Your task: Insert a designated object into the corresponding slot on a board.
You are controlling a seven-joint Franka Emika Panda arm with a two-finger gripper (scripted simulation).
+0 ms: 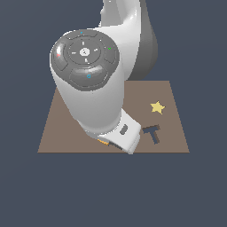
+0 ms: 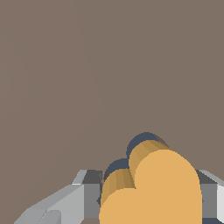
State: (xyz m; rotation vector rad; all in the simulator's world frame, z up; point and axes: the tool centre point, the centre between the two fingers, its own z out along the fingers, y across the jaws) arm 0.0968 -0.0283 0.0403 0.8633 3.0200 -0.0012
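Wrist view first: I see the orange heart point(image 2: 153, 192) filling the lower part of the picture, pinched between the two grey fingers point(image 2: 83, 197) of my claw point(image 2: 151, 194), one finger on each side of it. Just behind the heart's two lobes, dark navy curves of the heart-shaped slot point(image 2: 142, 139) peek out, so the piece sits directly over the cutout, partly down in it or just above; I cannot tell which. The rest of that picture is bare brown board point(image 2: 87, 65).

From the exterior view, the arm's big white body hides most of the board point(image 1: 168, 93). The claw point(image 1: 108, 142) is down near the board's front edge, roughly at its middle, and a sliver of the orange heart point(image 1: 103, 142) shows under the white hand. Toward the exterior view's right, just beside the hand, lies the dark T-shaped cutout point(image 1: 153, 132), and farther back a small yellow star point(image 1: 157, 107) rests on the board.
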